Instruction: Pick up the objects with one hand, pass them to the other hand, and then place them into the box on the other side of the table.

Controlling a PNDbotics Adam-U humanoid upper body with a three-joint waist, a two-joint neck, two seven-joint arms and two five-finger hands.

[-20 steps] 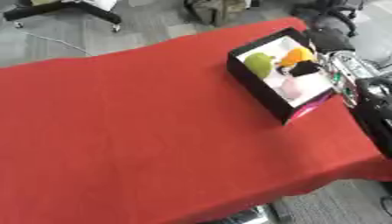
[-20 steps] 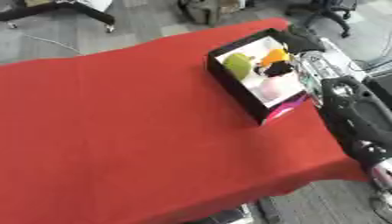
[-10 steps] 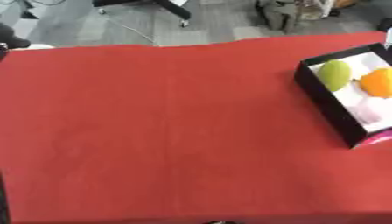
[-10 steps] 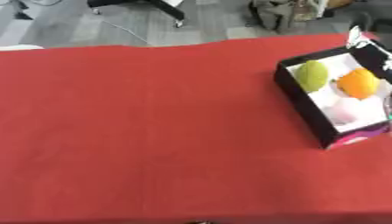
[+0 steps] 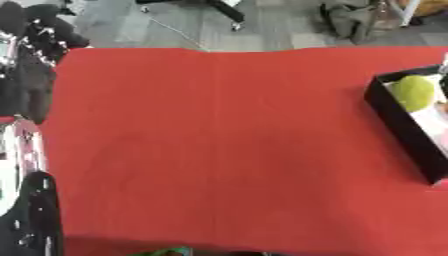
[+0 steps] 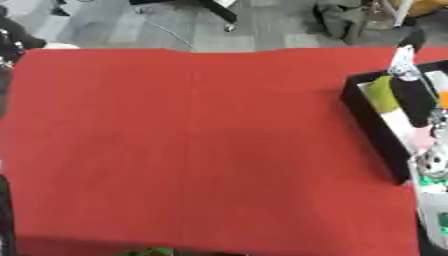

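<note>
The right hand (image 6: 411, 95) is seen raised above the box (image 6: 372, 132) at the tabletop's (image 6: 201, 145) right; its finger spread cannot be told.

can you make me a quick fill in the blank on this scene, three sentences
1. The cloth covering the table is ____.
2. The black box sits at the table's ____ edge.
3. The rounded object showing in the box is yellow-____.

Missing words: red; right; green
</note>
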